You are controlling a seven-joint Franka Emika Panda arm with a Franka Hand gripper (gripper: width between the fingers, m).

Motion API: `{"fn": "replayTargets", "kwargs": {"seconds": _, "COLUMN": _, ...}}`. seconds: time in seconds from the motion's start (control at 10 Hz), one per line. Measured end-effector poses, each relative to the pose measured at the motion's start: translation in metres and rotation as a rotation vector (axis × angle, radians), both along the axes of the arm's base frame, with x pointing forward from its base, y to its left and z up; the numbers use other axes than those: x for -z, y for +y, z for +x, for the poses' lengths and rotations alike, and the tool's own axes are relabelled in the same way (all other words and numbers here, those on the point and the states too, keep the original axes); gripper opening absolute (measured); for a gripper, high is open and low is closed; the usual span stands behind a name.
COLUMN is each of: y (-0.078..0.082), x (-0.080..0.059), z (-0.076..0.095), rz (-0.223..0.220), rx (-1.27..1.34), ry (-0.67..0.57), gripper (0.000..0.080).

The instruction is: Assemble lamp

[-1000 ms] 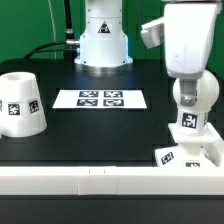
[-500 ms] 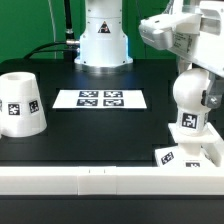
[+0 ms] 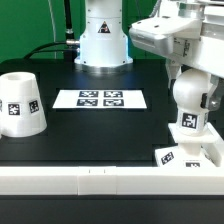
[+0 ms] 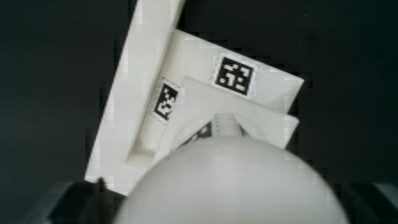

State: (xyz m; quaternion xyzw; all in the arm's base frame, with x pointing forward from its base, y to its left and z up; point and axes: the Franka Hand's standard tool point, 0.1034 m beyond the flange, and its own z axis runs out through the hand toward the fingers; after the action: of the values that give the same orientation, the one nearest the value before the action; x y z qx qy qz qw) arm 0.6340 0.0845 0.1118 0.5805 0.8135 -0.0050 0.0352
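The round white bulb (image 3: 190, 98) stands upright on the low square base (image 3: 188, 153) at the exterior view's right, its tagged neck above the base. My gripper (image 3: 191, 84) comes down from above and is open over the bulb, one finger on each side. In the wrist view the bulb (image 4: 228, 185) fills the space between the dark fingers (image 4: 75, 200), and the tagged base (image 4: 231, 75) lies beyond it. The tapered cup-shaped shade (image 3: 19, 104) stands apart at the exterior view's left.
The marker board (image 3: 100, 99) lies flat at the table's middle. A long white rail (image 3: 90, 181) runs along the front edge, right beside the base; it also shows in the wrist view (image 4: 139, 90). The robot's white pedestal (image 3: 103, 40) stands at the back.
The hand above the bulb has turned about its axis and still points almost straight down. The bulb, base and shade stay in place.
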Motion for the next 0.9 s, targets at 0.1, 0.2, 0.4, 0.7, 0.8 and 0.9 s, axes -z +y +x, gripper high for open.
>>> {"fn": "replayTargets", "kwargs": {"seconds": 0.1, "y": -0.0003, "x": 0.0000, "z": 0.0000, "rz": 0.000, "rx": 0.001, "ry": 0.000, "gripper": 0.0575}}
{"fn": "replayTargets", "kwargs": {"seconds": 0.2, "y": -0.0005, "x": 0.0000, "z": 0.0001, "rz": 0.000, "rx": 0.001, "ry": 0.000, "gripper": 0.0575}}
{"fn": "replayTargets", "kwargs": {"seconds": 0.4, "y": -0.0010, "x": 0.0000, "z": 0.0001, "rz": 0.000, "rx": 0.002, "ry": 0.000, "gripper": 0.0575}}
{"fn": "replayTargets", "kwargs": {"seconds": 0.7, "y": -0.0062, "x": 0.0002, "z": -0.0007, "rz": 0.015, "rx": 0.194, "ry": 0.002, "gripper": 0.0577}}
{"fn": "replayTargets", "kwargs": {"seconds": 0.8, "y": -0.0075, "x": 0.0004, "z": -0.0012, "rz": 0.028, "rx": 0.292, "ry": 0.005, "gripper": 0.0577}}
{"fn": "replayTargets", "kwargs": {"seconds": 0.9, "y": -0.0088, "x": 0.0004, "z": -0.0015, "rz": 0.045, "rx": 0.342, "ry": 0.015, "gripper": 0.0577}}
